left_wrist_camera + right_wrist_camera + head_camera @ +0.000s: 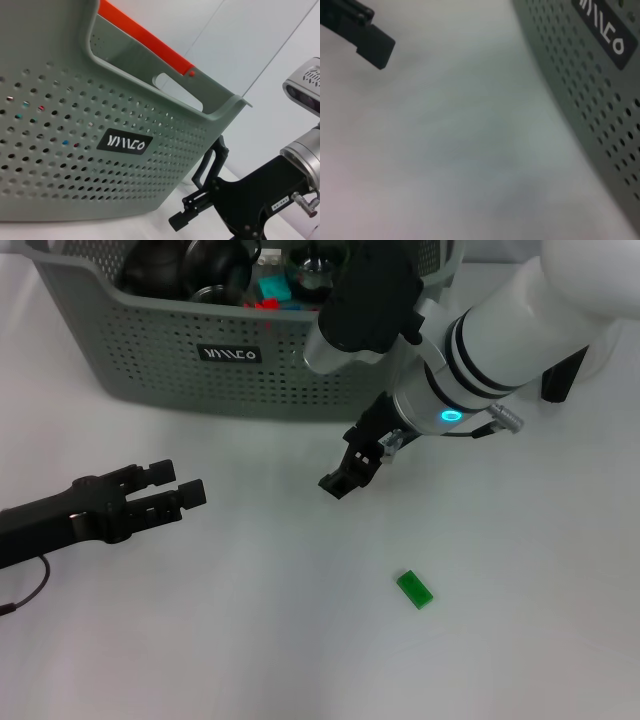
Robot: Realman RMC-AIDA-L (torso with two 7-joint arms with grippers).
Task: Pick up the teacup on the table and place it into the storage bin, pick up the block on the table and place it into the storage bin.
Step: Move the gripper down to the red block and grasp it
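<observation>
The green block [415,589] lies flat on the white table [250,640], nearest the robot and a little to its right, with bare surface all round it and nothing touching it. Farther out on the left, the left gripper [178,485] hangs low over the table at the end of its black arm, its two fingers spread wide and nothing held. It points toward the middle of the work area, well apart from the block.

Beyond the block, the right gripper [345,472] hangs over the table just in front of the storage bin [180,350] — tilted down and toward the robot's left. Whether its fingers are spread or closed I cannot tell, though nothing shows in them; the left wrist view shows the same gripper [200,197] beside the bin's corner, clear of the wall.

Farthest out stands the storage bin, grey-green with perforated sides and a small black label [230,354] on the wall facing the robot. Inside it lie dark rounded objects — too crowded to name — along with something teal and something red. No teacup can be made out on the table.
</observation>
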